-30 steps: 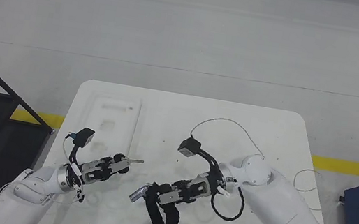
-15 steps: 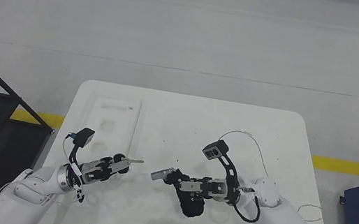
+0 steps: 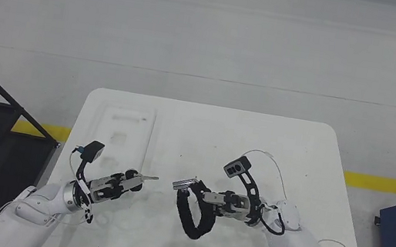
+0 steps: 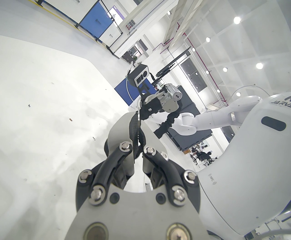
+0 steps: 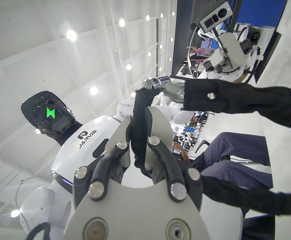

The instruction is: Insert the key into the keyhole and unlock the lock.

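A white worktop (image 3: 280, 144) stands on grey floor (image 3: 212, 32). A flat white tray (image 3: 128, 124) lies near its far left corner.

- The white surface (image 3: 287, 149) has rounded corners and a plain matte top.
- A flat, pale rectangular board (image 3: 127, 129) lies on its left part, toward the far edge, long side running away from the robot.
- A few small dark specks (image 4: 70, 119) dot the surface in the left wrist view.
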